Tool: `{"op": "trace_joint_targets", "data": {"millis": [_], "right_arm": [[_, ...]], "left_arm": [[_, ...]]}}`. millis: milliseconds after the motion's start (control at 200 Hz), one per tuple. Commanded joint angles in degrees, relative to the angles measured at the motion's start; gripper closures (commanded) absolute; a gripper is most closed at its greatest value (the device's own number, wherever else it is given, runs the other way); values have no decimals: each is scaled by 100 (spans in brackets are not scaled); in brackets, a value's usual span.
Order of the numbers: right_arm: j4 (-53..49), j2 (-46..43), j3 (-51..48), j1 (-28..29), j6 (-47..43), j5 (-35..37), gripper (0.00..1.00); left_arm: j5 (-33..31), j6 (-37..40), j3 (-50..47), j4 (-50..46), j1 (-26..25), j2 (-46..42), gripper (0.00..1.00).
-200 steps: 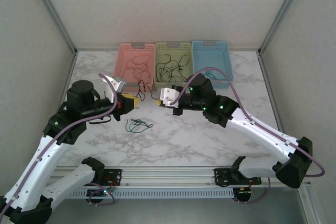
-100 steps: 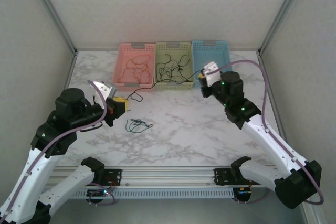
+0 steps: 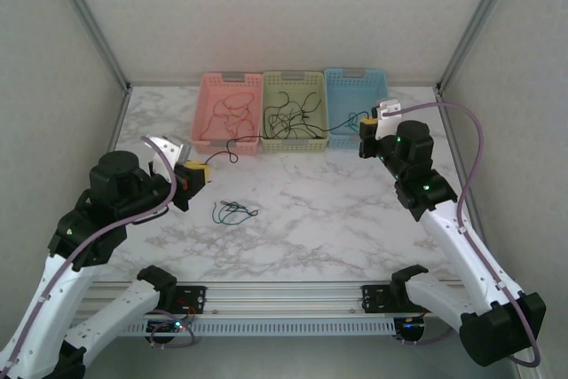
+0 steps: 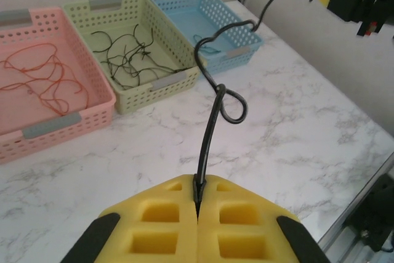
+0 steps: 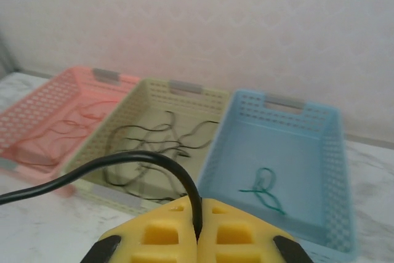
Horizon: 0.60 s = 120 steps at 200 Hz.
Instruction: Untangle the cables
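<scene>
The left arm [image 3: 106,197] and right arm [image 3: 457,237] are white with black joints. A thin purple-grey hose [image 3: 470,126] loops along each arm. Small green lights [image 3: 425,185] glow on the right arm. The left gripper [image 4: 197,192] and right gripper [image 5: 198,212] have soft yellow pads [image 4: 157,226] with square holes and black outer edges.

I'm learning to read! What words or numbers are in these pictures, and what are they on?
None can be read. The grey tabs on the pink basket, the green basket and the blue basket are blank. The yellow foam of the left gripper and the right gripper, both shut on the black cable, bears no print.
</scene>
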Motion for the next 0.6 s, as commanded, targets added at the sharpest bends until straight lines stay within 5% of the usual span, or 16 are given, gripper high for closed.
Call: {"op": "trace_joint_targets", "data": {"millis": [0, 385, 596], "right_arm": [[388, 225, 193, -27, 593, -796, 100], [-386, 2252, 1834, 876, 361, -673, 100], [-742, 3188, 2638, 1113, 275, -637, 100]], "left_arm": [[13, -676, -22, 715, 32, 290, 100], [306, -1853, 1371, 2261, 33, 4177, 100], [837, -1877, 3385, 2206, -236, 6435, 100]]}}
